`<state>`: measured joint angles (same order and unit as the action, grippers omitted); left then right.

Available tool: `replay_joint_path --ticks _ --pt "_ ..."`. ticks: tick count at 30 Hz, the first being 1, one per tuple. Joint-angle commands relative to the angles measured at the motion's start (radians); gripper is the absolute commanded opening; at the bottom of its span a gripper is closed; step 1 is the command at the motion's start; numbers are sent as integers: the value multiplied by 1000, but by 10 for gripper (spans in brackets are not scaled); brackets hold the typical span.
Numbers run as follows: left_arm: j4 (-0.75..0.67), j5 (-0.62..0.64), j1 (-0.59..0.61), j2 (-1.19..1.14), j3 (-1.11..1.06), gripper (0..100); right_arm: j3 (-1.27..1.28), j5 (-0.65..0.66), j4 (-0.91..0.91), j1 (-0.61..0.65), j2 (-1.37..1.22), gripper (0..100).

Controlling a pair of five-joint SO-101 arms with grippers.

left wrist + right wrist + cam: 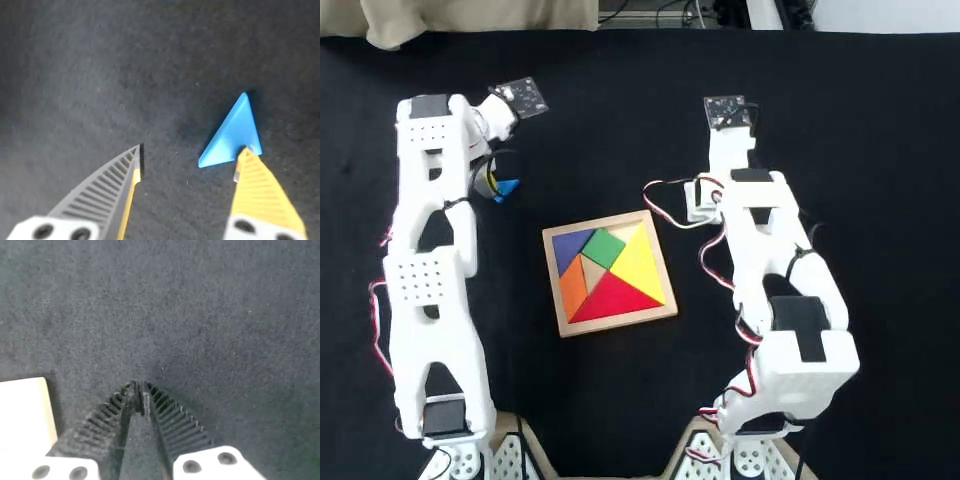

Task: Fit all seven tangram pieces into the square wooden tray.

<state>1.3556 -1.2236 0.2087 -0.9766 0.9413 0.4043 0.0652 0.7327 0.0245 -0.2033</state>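
The blue triangle (230, 135) lies flat on the black surface (620, 120), well apart from the square wooden tray (619, 324) and off toward the left arm's side; it is the one piece outside. The tray sits mid-surface holding purple, green, yellow, red and orange pieces. A tan wedge (591, 271) near its middle may be bare wood or a pale piece; I cannot tell which. The left tool (191, 149) is spread wide just over the cloth. Its yellow finger (255, 185) touches the triangle's near edge and its grey finger (107, 185) stands off on bare cloth, so nothing is gripped. To take the piece well, the tool probably needs to shift sideways until the triangle lies between both fingers, then settle low and close across two edges rather than a point, since a thin flat piece may skate or tip up on cloth. The left arm is stretched away from its base, wrist bent down over the triangle. The right tool (139, 385) is clenched on nothing, above bare cloth, its arm folded on the tray's other side.
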Motion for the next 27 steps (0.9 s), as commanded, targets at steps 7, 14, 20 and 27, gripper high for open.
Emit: replay_joint_path --ticks 7,14,20,27 --pt "311 -107 -56 -201 371 300 -56 5 -9 17 4 15" --pt "353 -121 -48 -267 496 300 -56 5 -9 17 4 15" --pt "353 -77 -45 -282 495 300 -56 5 -9 17 5 15" --pt "344 89 -21 -273 504 299 -56 5 -9 17 5 15"
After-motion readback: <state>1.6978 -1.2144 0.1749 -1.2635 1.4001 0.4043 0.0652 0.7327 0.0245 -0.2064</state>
